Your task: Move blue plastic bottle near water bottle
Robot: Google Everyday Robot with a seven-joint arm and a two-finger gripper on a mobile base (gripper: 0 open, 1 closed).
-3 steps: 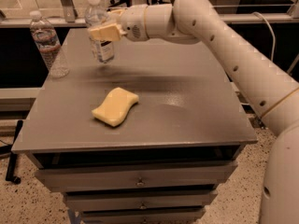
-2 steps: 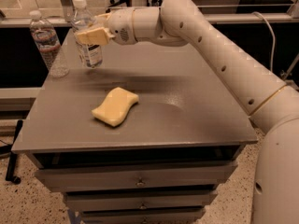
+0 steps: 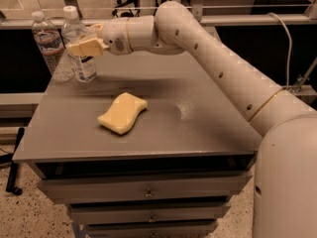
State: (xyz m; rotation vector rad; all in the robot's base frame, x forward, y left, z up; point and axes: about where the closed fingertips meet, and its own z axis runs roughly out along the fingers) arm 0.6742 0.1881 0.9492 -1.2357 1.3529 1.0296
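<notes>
The blue plastic bottle, clear and smooth with a white cap and a white label, stands upright at the back left of the grey table. My gripper is opening around the bottle's middle, its pale fingers across the front of it. The water bottle, ribbed with a white cap and a dark reddish band, stands upright right next to it on the left, close to the table's left edge. The two bottles are almost touching.
A yellow sponge lies in the middle of the table, in front of the bottles. My arm reaches in from the right across the back of the table. Drawers sit below the tabletop.
My gripper has carried the blue plastic bottle to the left along the back of the table, until it stands beside the water bottle. The sponge and the water bottle have not moved.
</notes>
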